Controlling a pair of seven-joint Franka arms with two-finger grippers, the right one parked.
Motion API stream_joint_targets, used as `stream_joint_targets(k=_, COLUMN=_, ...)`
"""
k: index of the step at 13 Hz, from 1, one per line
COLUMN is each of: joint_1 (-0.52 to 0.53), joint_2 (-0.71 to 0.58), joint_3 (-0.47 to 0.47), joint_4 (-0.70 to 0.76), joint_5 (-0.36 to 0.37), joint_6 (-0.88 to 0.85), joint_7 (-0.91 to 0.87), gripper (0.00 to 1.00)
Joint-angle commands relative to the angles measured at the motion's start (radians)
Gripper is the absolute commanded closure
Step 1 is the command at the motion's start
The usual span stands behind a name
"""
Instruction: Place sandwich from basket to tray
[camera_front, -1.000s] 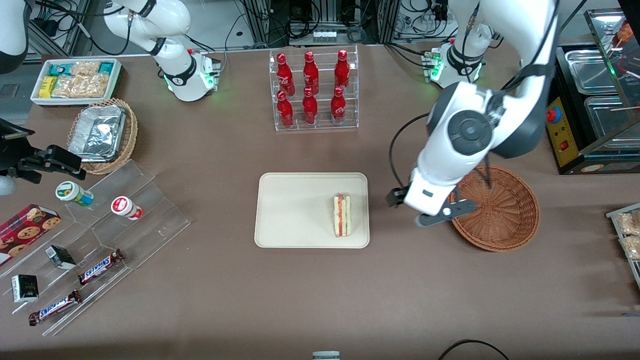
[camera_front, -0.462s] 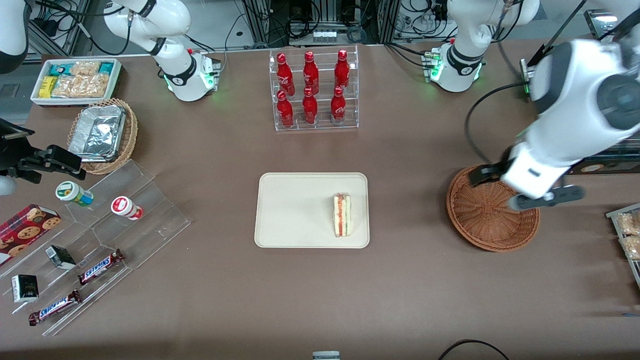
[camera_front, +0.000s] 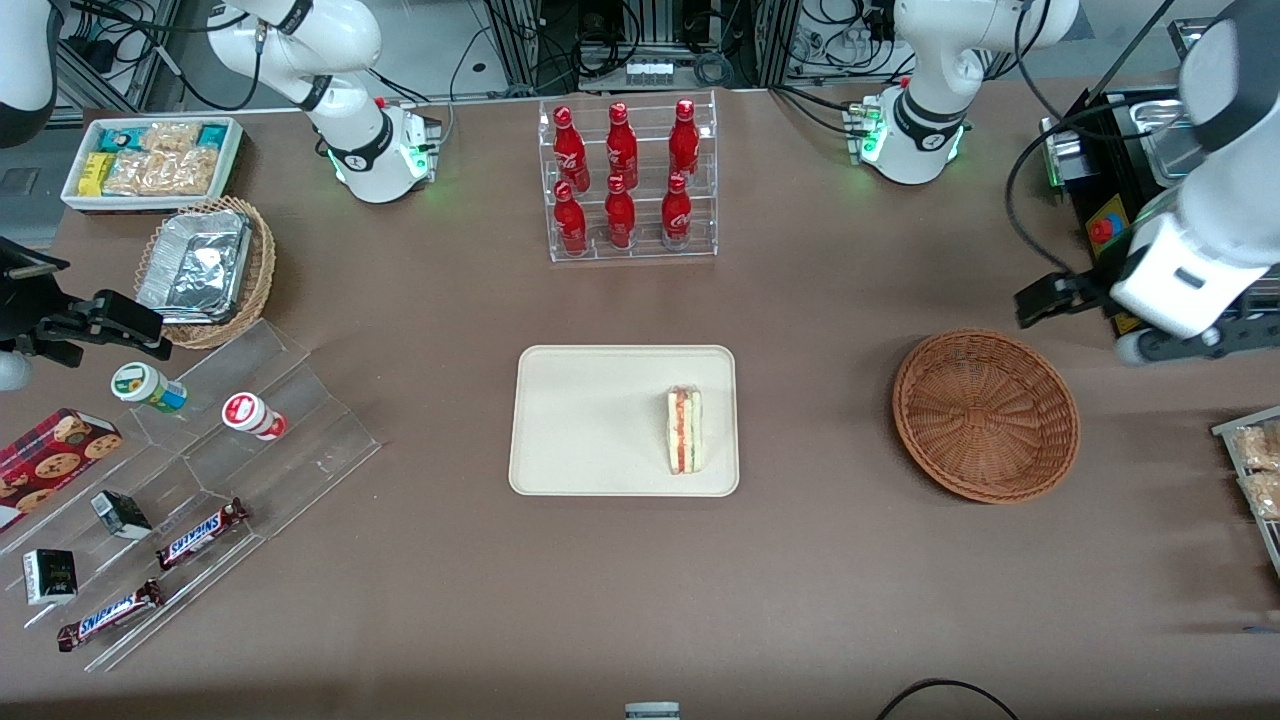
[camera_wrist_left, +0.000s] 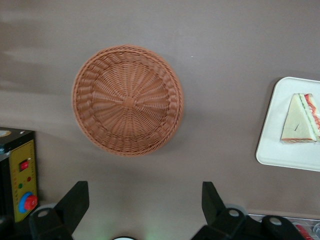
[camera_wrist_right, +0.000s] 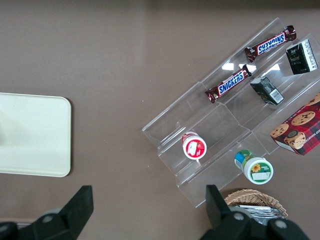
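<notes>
Sandwich rests at the tray edge, basket empty; gripper, spread wide at frame right, risks little beyond snagging the control box

The brown table carries the tray, the basket and a bottle rack.

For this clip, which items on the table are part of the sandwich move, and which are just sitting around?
Part of the job:
sandwich, lying on the tray
tray
basket, nothing in it
gripper, jaws open, raised near the yellow control box at the working arm's end

Just lying about:
red bottles in a clear rack
chocolate bars
cookie box
foil containers
</notes>
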Motion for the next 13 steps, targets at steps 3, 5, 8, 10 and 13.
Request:
stream_joint_targets(k=3, joint_1=0.093, joint_2=-0.098, joint_3=-0.071, joint_4=-0.031, joint_5=0.006, joint_6=-0.048, joint_7=0.049, gripper=0.0)
stream_joint_targets(k=5, joint_1=0.14, joint_2=-0.098, joint_3=-0.129, joint_4=-0.039, joint_5=0.018, joint_6=-0.036, joint_7=0.049, gripper=0.0)
stream_joint_targets(k=8, joint_1=0.141, joint_2=-0.099, joint_3=-0.139, joint_4=-0.082, joint_5=0.032, joint_6=0.016, joint_7=0.046, gripper=0.0)
stream_joint_targets(k=10, joint_1=0.136, joint_2=-0.1, joint_3=-0.137, joint_4=-0.089, joint_5=0.034, joint_6=0.021, joint_7=0.049, gripper=0.0)
stream_joint_targets(k=13, joint_1=0.105, joint_2=-0.099, joint_3=-0.13, joint_4=-0.085, joint_5=0.034, joint_6=0.018, joint_7=0.038, gripper=0.0)
